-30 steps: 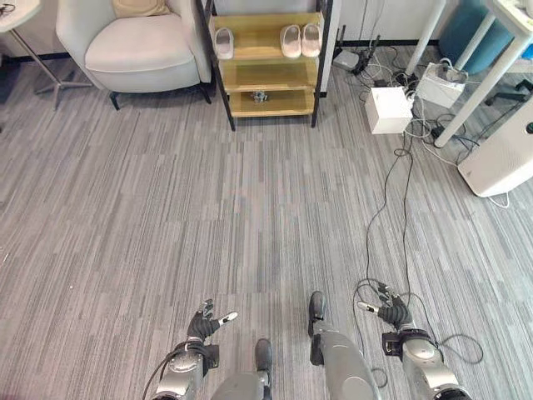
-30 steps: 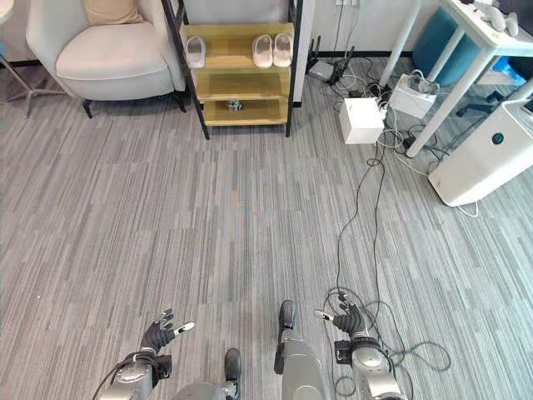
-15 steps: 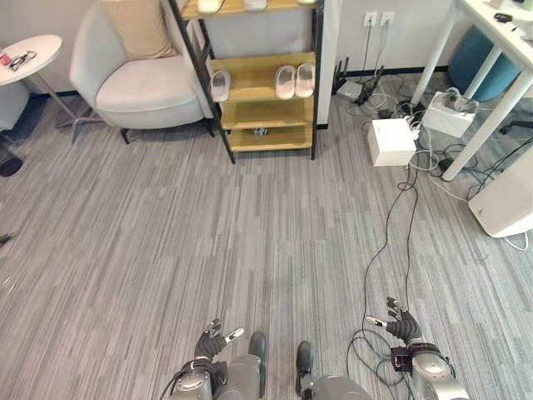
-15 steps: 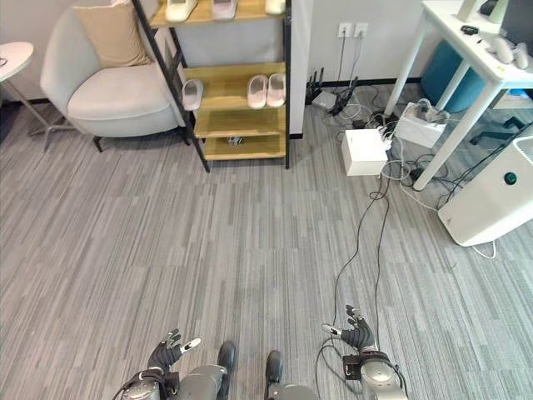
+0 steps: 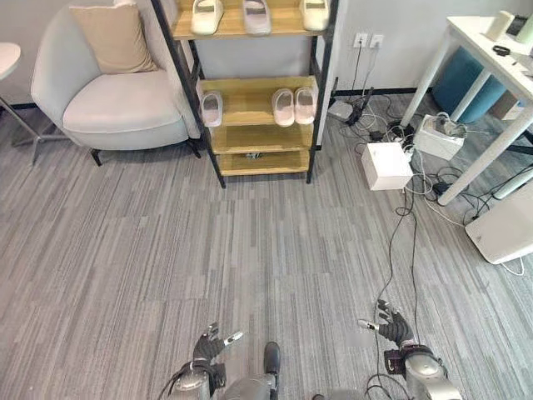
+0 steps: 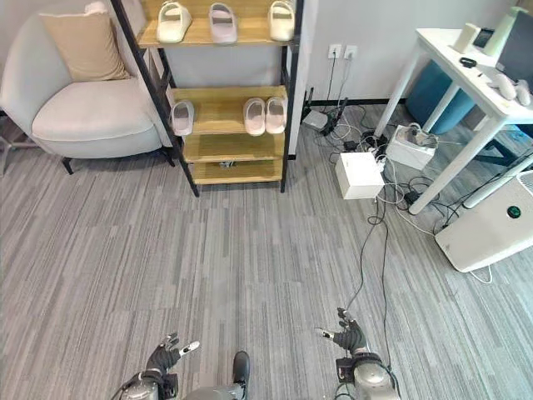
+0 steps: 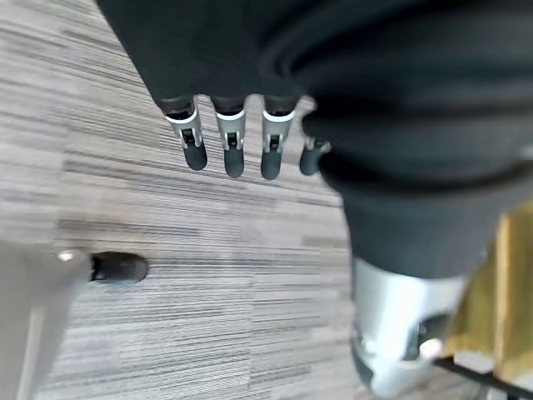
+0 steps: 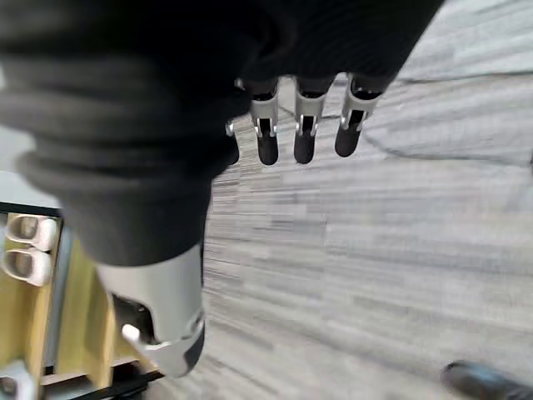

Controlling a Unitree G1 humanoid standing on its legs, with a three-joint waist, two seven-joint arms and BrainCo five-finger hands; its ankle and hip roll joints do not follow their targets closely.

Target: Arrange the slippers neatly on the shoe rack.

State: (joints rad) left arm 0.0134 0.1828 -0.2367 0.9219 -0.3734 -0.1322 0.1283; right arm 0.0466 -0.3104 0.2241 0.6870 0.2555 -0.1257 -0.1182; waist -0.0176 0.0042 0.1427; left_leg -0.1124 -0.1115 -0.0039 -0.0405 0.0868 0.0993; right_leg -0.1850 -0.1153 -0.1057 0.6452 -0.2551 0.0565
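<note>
We see bright, even room light, soft shadow under the shoe rack, wrist views blurred close up.

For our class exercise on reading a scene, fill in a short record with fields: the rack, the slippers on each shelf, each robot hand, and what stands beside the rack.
rack: wooden shoe rack with a black frame, against the wall
top shelf in view: three slippers, spaced apart
shelf below: single slipper at its left end, a pair side by side at its right
left hand: well above the carpet, fingers relaxed, holding nothing
right hand: well above the carpet, fingers relaxed, holding nothing
left of rack: armchair with a cushion
right of rack: white box among cables
</note>
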